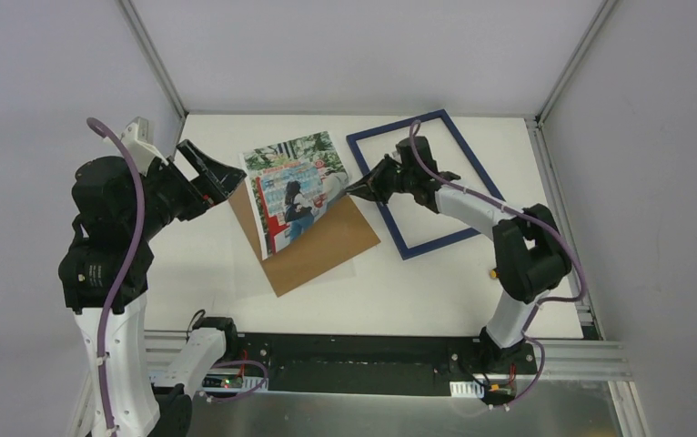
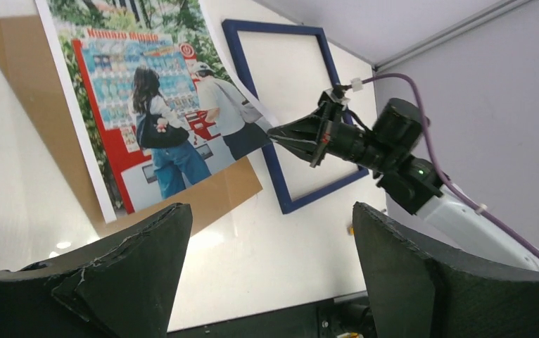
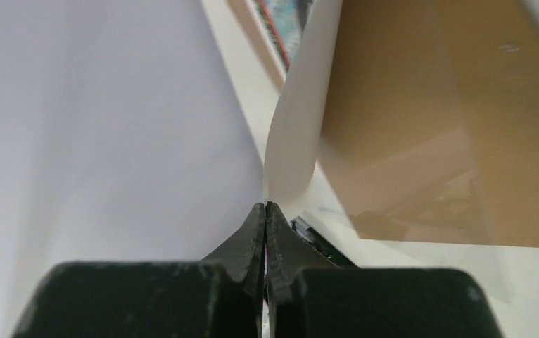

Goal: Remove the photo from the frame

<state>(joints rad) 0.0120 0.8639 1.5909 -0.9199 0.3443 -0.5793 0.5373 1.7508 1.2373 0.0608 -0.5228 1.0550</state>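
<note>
Though thin, curled photo [image 1: 292, 185] (printed paper)

Dark blue frame [image 1: 395, 125], white-bordered photo [image 1: 292, 187] of red vending machines and green trees, plain brown backing board [image 1: 322, 248], white surface [image 1: 418, 291]

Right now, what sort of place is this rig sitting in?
Probably a lab robot test cell: a white table boxed in by plain grey panels, an aluminium mounting rail at its near edge, and staged props like a photo and frame.

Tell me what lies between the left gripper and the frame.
Top view: the photo over the backing board, its corner pinched by the right gripper.
</note>
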